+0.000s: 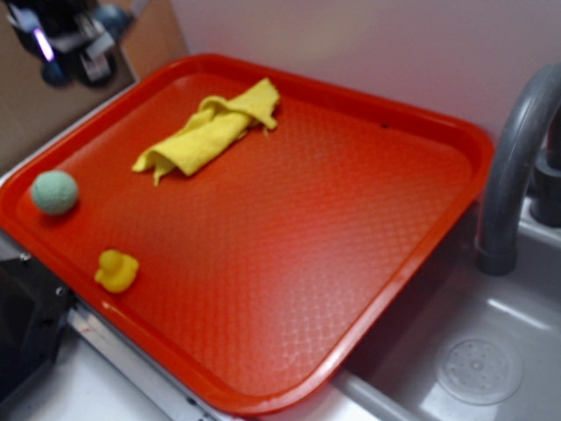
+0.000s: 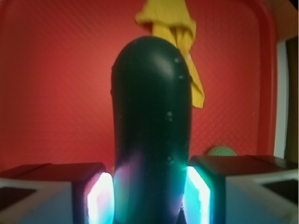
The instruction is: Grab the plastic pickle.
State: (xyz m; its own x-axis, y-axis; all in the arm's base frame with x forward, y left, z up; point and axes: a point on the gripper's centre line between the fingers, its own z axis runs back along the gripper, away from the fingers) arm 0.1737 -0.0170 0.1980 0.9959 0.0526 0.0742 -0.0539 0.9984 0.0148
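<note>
In the wrist view the plastic pickle, a smooth dark capsule with a rounded top, stands up between the two glowing pads of my gripper. The jaws are shut on its lower half and it hangs above the red tray. In the exterior view the gripper is blurred at the top left, raised over the tray's far left corner, and the pickle itself cannot be made out there.
On the red tray lie a crumpled yellow cloth, a green knitted ball and a yellow rubber duck. A grey faucet and sink sit to the right.
</note>
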